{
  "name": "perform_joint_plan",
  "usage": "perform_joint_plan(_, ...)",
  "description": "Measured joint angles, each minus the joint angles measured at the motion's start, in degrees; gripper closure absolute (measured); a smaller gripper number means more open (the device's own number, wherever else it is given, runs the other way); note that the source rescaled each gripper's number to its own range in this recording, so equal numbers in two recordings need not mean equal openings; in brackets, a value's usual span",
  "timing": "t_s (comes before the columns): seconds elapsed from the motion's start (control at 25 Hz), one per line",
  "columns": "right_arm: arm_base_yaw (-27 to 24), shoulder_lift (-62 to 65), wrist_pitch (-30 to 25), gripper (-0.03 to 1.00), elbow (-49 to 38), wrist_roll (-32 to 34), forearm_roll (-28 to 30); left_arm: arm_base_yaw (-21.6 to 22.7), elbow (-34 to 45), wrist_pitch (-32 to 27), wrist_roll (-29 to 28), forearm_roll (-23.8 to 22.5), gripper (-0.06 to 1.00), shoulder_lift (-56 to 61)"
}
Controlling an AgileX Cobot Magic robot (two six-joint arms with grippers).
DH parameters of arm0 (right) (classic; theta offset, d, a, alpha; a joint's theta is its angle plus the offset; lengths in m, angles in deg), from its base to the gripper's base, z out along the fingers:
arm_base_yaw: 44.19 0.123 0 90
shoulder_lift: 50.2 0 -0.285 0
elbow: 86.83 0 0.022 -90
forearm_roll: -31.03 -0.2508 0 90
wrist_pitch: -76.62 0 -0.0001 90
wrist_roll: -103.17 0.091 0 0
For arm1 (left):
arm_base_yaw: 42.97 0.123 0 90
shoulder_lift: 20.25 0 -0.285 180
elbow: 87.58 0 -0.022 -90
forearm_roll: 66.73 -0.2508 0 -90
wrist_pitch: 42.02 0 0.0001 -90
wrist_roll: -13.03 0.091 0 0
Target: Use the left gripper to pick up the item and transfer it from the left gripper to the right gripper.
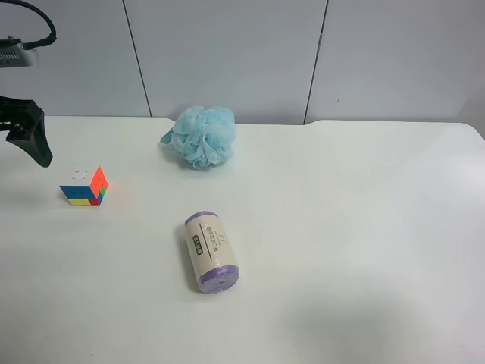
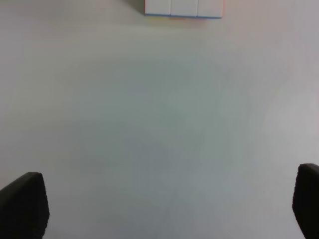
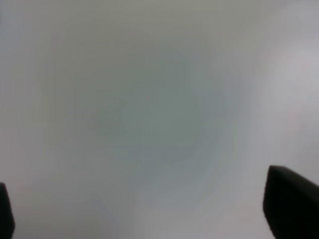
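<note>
The exterior high camera is sitting well above the puzzle cube [image 1: 84, 186], looking down across the white table [image 1: 341, 227] toward the grey wall panels [image 1: 227, 53] from far back. The left wrist camera is hanging near the puzzle cube, facing down past the spread fingertips of the left gripper [image 2: 164, 206]. The cube's white face is showing just ahead, so both views are sharing it. The right wrist camera is facing a bare, blurred pale surface between the spread tips of the right gripper [image 3: 149, 209].

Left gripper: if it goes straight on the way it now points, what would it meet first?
Either the bare table or the puzzle cube, which is at the edge of the wrist view of the open left gripper; depth is unclear, so it might touch the table first.
</note>
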Motion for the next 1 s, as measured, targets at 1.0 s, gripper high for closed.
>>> perform_joint_plan(1.0,0.0,0.0,0.0,-0.03,0.0,0.0,0.0,-4.0,-0.1,12.7,3.0,2.4,-0.06,-11.9)
